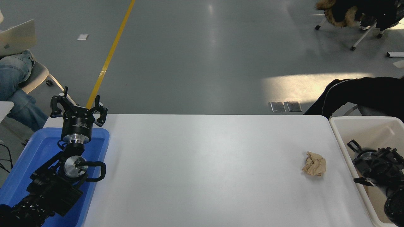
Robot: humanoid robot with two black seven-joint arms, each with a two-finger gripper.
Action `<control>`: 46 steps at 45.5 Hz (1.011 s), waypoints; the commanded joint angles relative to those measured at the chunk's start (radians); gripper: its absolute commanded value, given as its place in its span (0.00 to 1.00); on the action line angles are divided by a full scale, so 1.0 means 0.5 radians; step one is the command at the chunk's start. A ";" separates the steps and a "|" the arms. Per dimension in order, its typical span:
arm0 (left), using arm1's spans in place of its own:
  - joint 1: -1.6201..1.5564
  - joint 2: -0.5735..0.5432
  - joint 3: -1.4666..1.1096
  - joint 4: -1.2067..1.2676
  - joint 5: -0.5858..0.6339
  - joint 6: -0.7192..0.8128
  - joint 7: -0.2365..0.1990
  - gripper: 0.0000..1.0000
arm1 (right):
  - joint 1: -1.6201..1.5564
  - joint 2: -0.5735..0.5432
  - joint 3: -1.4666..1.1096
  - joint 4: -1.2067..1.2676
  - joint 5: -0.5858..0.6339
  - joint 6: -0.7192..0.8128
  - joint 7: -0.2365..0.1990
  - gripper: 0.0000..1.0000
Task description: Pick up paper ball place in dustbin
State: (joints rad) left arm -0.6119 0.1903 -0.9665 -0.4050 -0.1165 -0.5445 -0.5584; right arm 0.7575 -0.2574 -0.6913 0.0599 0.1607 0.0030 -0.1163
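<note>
Paper ball (314, 164) on table (202, 164) — not yet picked up.
R gripper (358, 162) over dustbin (339, 138), ball just to its left; finger state unclear. L gripper (78, 107) spread wide.

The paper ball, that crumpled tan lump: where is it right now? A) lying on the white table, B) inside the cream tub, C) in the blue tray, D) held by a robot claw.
A: the paper ball lies on the bare white table, beside the dustbin and touching no gripper.

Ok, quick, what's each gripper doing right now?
Left gripper: open, empty, parked over the blue tray.
Right gripper: over the dustbin, cannot be told; paper ball on the table.
</note>
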 commanded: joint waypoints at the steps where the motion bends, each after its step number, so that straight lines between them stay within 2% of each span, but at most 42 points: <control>1: 0.003 0.000 0.000 0.000 0.003 -0.003 0.000 0.99 | 0.285 -0.151 0.008 0.444 -0.042 0.080 0.024 0.00; 11: 0.006 0.000 0.000 0.000 0.003 -0.003 0.000 0.99 | 1.000 -0.470 -0.185 1.465 -0.297 0.074 0.021 0.00; 18: 0.006 0.000 0.000 0.000 0.003 -0.003 0.000 0.99 | 1.562 -0.479 -0.651 1.996 -0.337 0.123 0.021 0.00; 30: 0.009 0.000 0.000 0.000 0.000 -0.003 0.000 0.99 | 2.433 -0.479 -0.961 2.819 -0.337 0.411 0.024 0.01; 33: 0.009 0.000 0.000 0.000 -0.003 -0.003 0.000 0.99 | 2.614 -0.482 -0.992 2.939 -0.337 0.472 0.024 0.44; 38: 0.009 0.000 -0.003 0.000 -0.003 -0.003 0.000 0.99 | 2.869 -0.488 -1.010 3.037 -0.331 0.595 0.024 0.82; 42: 0.009 0.000 -0.003 0.000 -0.003 -0.003 -0.003 0.99 | 3.050 -0.498 -1.065 3.071 -0.328 0.660 0.024 0.99; 46: 0.009 0.000 -0.003 0.000 -0.003 -0.003 -0.003 0.99 | 3.212 -0.522 -1.099 3.105 -0.318 0.779 0.024 1.00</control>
State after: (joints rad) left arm -0.6077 0.1903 -0.9671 -0.4049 -0.1176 -0.5463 -0.5584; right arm 2.0865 -0.4994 -1.1716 1.4824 -0.0022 0.2663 -0.1046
